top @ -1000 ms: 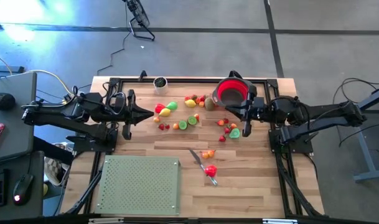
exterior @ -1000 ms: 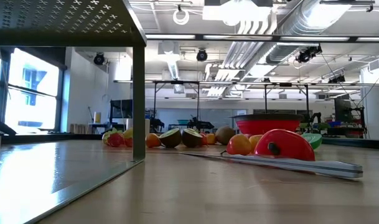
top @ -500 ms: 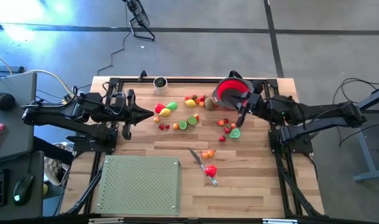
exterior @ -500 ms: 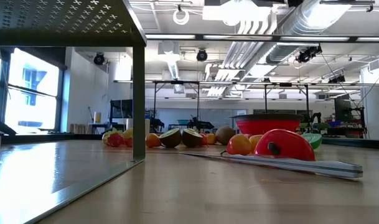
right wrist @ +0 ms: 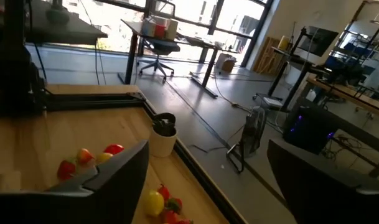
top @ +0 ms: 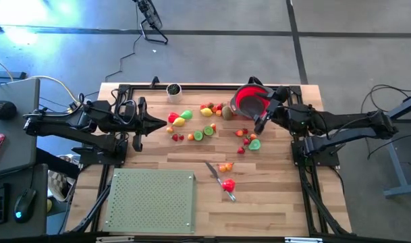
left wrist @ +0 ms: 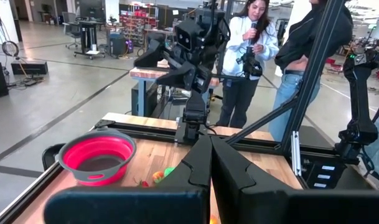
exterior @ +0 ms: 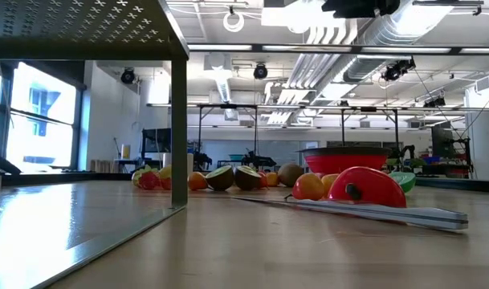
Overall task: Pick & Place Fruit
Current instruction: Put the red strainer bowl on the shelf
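Swung a little lower, the right gripper now hangs beside the red strainer, jaws wide and empty. Left gripper waits over the counter, jaws closed.

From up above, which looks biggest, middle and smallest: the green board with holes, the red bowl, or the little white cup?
1. The green board, largest by far.
2. The red bowl.
3. The white cup, smallest.

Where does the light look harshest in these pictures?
High view: a bright glare patch on the floor at the picture's upper left. Low view: daylight through the side windows. Right wrist view: the far windows glow behind, leaving the right end effector dark.
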### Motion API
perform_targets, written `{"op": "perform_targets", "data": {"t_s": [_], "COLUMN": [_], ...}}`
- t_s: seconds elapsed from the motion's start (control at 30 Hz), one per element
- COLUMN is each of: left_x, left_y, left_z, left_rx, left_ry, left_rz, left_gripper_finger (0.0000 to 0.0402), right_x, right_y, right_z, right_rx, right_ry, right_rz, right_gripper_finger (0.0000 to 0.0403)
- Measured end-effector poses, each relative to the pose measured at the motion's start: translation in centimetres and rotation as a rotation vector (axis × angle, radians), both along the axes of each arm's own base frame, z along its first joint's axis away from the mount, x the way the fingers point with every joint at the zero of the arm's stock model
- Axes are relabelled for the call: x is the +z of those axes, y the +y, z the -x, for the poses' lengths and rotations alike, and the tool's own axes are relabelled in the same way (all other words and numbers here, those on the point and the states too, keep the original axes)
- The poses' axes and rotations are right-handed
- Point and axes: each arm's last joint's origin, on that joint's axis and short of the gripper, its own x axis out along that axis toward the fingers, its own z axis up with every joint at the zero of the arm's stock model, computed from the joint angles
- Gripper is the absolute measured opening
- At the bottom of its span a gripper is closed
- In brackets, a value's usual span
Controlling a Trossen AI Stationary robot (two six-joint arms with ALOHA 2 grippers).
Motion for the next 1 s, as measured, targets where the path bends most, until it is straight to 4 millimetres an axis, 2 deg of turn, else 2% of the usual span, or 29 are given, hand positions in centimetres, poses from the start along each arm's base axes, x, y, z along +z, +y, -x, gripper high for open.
{"op": "perform_targets", "data": {"t_s": [0.13,0.67,1.0], "left_x": [0.0,-0.1,-0.6], "left_y": [0.0,0.0,0.0], "left_z": [0.0,-0.1,-0.1], "left_rx": [0.000,-0.002,-0.002], "left_ry": [0.000,0.012,0.061], "left_rz": [0.000,-0.001,-0.005], "left_gripper_finger": [0.0000,0.0000,0.0000], "right_x": [-0.1,-0.5,-1.2], "right_y": [0.0,0.0,0.0], "right_z": [0.0,0.1,0.3], "right_rx": [0.001,-0.009,-0.013], "right_ry": [0.005,0.009,0.084], "right_rz": [-0.005,-0.063,-0.068], "right_gripper_finger": [0.0341,0.0337,0.0337]}}
